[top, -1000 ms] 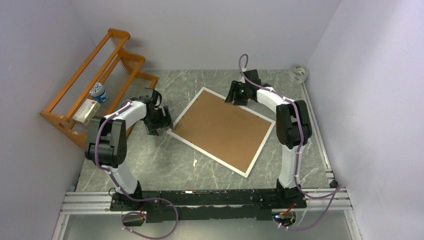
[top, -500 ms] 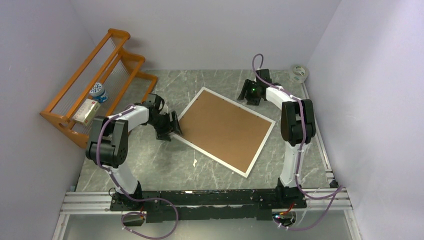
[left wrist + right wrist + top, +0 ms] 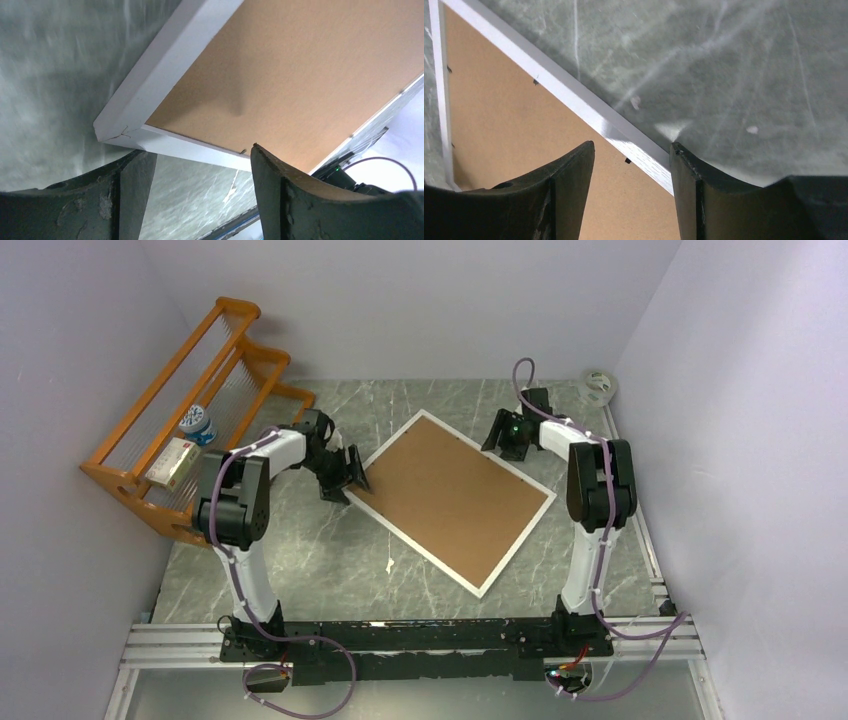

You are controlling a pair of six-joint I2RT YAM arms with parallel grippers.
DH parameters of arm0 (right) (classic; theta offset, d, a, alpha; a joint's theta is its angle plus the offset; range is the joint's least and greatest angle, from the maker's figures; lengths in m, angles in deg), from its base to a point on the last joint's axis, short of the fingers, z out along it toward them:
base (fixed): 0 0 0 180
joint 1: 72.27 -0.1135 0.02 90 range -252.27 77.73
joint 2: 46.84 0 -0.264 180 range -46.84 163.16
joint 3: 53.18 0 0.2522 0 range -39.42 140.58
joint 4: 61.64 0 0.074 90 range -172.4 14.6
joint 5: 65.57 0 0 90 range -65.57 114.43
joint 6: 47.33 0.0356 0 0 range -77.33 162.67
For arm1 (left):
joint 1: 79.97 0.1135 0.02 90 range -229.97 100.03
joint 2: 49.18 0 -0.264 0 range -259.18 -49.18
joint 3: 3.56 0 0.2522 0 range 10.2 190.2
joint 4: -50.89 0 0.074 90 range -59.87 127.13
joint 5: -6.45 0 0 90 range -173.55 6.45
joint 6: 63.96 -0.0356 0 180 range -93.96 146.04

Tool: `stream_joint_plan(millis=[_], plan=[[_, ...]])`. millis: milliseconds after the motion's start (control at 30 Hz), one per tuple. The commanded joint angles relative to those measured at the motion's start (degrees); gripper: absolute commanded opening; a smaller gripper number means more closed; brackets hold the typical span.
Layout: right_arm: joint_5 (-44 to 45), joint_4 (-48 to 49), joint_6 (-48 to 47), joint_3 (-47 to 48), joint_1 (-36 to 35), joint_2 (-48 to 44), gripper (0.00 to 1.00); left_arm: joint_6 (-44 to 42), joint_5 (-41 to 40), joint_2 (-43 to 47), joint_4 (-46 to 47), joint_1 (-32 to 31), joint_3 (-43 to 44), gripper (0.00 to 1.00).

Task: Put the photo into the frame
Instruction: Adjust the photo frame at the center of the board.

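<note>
i am worrying most about the frame (image 3: 414, 547) skating across the tabletop (image 3: 300, 580): it is lying flat and face down, its brown hardboard back (image 3: 450, 495) up, turned like a diamond between my two arms, and if i am closing on only one thin white rail it is likely pivoting rather than lifting. my left pincer (image 3: 355, 472) is sitting at the frame's left corner with its jaws spread and gripping nothing, the rail beside the corner passing between them. a pinch from here is risking a slip off the mitre, where my wrist view is showing a hairline mark. my right pincer (image 3: 503, 437) is hanging over the far right rail, jaws spread too and holding nothing. pressing down hard there is risking damage to whatever is facing the stone.

i am not seeing the photo in any view, so i cannot say whether it is under the back or somewhere else, and i am judging the job unproven until that is checked.

my left arm is folding sharply, elbow raised near the orange rack (image 3: 236, 310), forearm reaching right toward the corner. my right arm is standing tall from its base and stretching far out, wrist bending down and left toward the rail
</note>
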Motion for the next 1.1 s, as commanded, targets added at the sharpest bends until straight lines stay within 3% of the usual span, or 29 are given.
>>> stream_joint_plan(millis=[0,267,367,467,567,733,833,967,1067], plan=[[-4.9,-3.3,2.1,-6.8,-0.5,-5.3,0.60,2.3,5.2,-4.9,8.9,-0.2,8.3,0.73],[-14.3,4.5,8.2,-21.6,-0.9,-13.2,0.59,5.3,8.9,-15.7,10.0,-0.3,20.7,0.68],[-18.8,5.3,5.4,-22.9,-2.9,-14.6,0.59,6.6,9.3,-17.4,10.0,0.0,23.3,0.68],[-17.7,2.5,3.2,-21.2,-4.0,-14.3,0.59,7.3,9.7,-18.6,10.2,0.5,24.2,0.68],[-10.1,-1.0,3.6,-18.6,-4.3,-15.3,0.59,6.5,7.3,-17.7,8.8,1.5,23.5,0.67],[8.3,-6.3,6.2,-15.2,-5.7,-20.2,0.61,2.7,-7.4,-13.3,1.2,2.1,21.3,0.71],[11.7,-5.6,5.9,-14.0,-8.8,-22.3,0.68,2.2,-7.4,-10.3,1.5,3.0,18.2,0.74],[3.8,-0.7,6.4,-12.3,-14.5,-20.0,0.69,1.7,-6.0,-7.2,1.1,3.5,15.2,0.74],[-5.6,5.6,10.7,-11.4,-17.8,-16.0,0.60,1.9,-4.5,-4.3,1.8,3.6,11.3,0.68]])
